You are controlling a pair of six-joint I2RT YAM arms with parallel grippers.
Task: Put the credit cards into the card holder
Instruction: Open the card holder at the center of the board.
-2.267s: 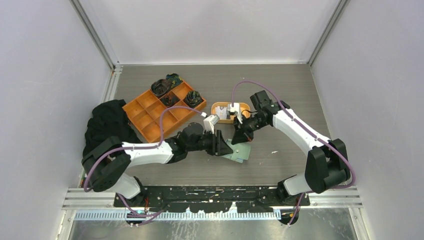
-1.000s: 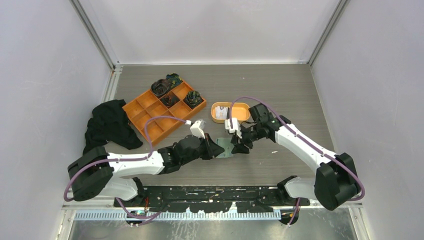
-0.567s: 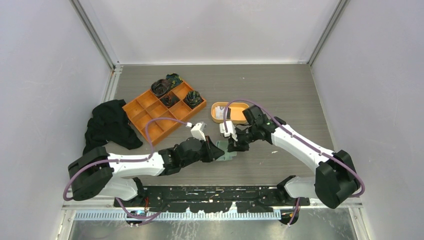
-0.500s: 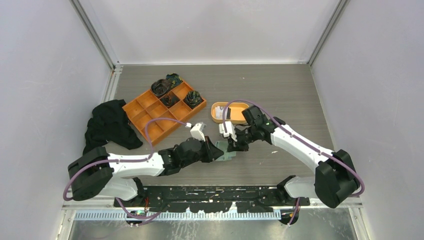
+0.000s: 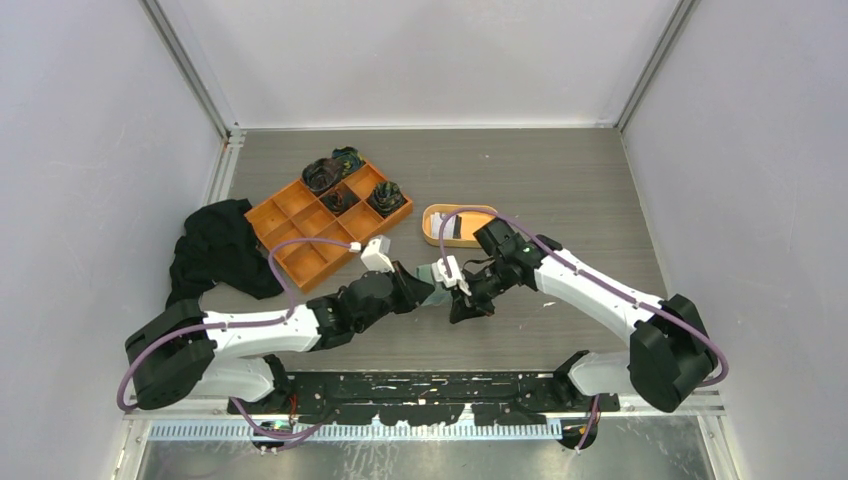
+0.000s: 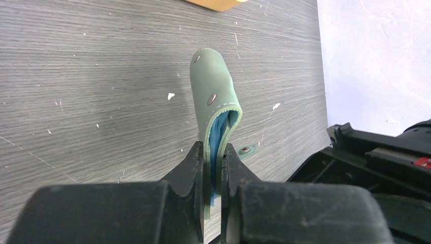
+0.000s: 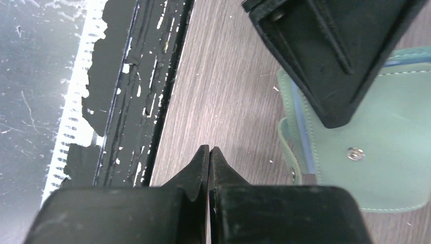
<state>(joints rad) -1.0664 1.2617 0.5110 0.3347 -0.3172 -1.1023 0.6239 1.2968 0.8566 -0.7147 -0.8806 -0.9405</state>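
The card holder [image 6: 216,96] is a sage-green wallet with blue lining, folded and raised off the table on edge. My left gripper [image 6: 213,157] is shut on its lower edge. From above, the left gripper [image 5: 420,290] and the card holder [image 5: 431,276] sit at mid-table. My right gripper [image 7: 209,150] is shut with nothing between its fingers. It points at the table's near edge, just beside the card holder [image 7: 386,152]. In the top view the right gripper [image 5: 462,310] is close to the right of the left one. One of the credit cards [image 5: 452,228] lies in the oval orange dish [image 5: 480,215].
An orange compartment tray [image 5: 300,240] with dark bundles in its far cells stands at the back left. A black cloth [image 5: 220,250] lies at the left edge. The black base plate [image 7: 132,76] runs along the near edge, just ahead of the right gripper.
My right gripper has shut and swung from the dish side toward the near edge. My left gripper has shut on the card holder and drawn it a little to the left.
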